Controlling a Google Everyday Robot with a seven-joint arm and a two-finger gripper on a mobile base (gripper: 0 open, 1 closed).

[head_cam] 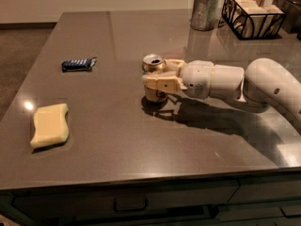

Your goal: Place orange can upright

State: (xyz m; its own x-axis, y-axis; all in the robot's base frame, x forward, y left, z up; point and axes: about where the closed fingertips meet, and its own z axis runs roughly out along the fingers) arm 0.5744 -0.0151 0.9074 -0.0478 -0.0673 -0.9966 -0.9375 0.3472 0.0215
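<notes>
Camera view shows the end effector [155,75] opening around the orange can [153,61], which stands upright near the middle of the surface [117,145]. A yellow sponge [49,125] lies well apart, near left.

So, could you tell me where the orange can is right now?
Mid-table in the camera view, the orange can is upright, between the opening gripper fingers, right of the blue wrapper.
</notes>
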